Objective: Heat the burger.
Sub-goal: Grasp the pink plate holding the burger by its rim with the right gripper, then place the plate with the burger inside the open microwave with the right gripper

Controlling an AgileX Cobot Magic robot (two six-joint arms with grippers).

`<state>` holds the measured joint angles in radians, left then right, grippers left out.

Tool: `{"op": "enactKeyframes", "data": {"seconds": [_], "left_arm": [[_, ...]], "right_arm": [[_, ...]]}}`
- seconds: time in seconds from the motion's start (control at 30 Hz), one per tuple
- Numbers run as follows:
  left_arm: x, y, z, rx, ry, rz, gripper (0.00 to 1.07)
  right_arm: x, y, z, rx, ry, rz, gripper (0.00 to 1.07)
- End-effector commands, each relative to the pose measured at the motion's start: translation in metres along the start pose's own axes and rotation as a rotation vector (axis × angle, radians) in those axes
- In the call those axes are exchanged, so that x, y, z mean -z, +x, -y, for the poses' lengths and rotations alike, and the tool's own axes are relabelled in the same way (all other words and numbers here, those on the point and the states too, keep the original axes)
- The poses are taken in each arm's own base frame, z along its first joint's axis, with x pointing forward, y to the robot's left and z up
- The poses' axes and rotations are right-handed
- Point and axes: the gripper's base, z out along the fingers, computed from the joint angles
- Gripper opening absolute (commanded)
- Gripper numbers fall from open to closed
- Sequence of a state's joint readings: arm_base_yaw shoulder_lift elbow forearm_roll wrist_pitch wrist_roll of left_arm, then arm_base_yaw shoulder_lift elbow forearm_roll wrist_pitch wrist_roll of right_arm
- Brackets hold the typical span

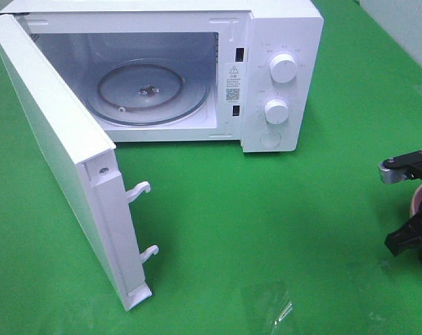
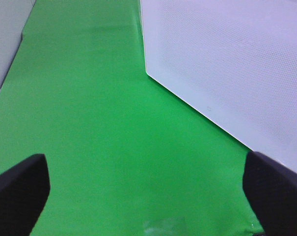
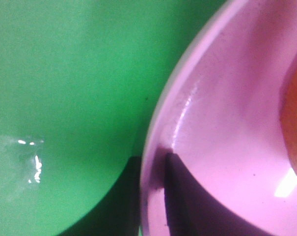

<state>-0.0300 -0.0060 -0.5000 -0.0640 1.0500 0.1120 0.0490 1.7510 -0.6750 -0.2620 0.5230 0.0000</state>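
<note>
Right wrist view shows the burger [image 3: 296, 123] only as a sliver of orange-brown bun sitting on the pink plate [image 3: 222, 113]. In the exterior high view this lies well off to the knob side of the microwave [image 1: 280, 42] and in front of it, over the green bench [image 1: 266, 230]. The right pincer [image 3: 150, 201] seems to be pinching the plate's rim: one dark finger [image 3: 180, 201] lies on the inner slope, and a dark shape runs under the rim on the outside. The left pincer [image 2: 148, 191] is spread wide and holds nothing, close to the microwave's door [image 1: 57, 132], which stands wide open with the glass turntable [image 1: 148, 91] bare. I judge the burger light and soft, easily squashed, its layers free to slide. It is better carried on the stiff plate by the rim and kept level, since a glossy plate and a thin edge could slip.
</note>
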Motion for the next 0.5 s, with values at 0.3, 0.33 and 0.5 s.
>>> {"op": "enactKeyframes", "data": {"seconds": [0.3,0.33,0.5], "left_arm": [[0.002,0.001,0.001,0.001,-0.002,0.032,1.0],[0.002,0.001,0.001,0.001,-0.002,0.032,1.0],[0.002,0.001,0.001,0.001,-0.002,0.032,1.0]], "right_arm": [[0.021,-0.002,-0.002,-0.107,0.052,0.046,0.0],[0.027,-0.001,-0.004,-0.103,0.076,0.051,0.0],[0.035,0.0,-0.006,-0.103,0.108,0.058,0.0]]}}
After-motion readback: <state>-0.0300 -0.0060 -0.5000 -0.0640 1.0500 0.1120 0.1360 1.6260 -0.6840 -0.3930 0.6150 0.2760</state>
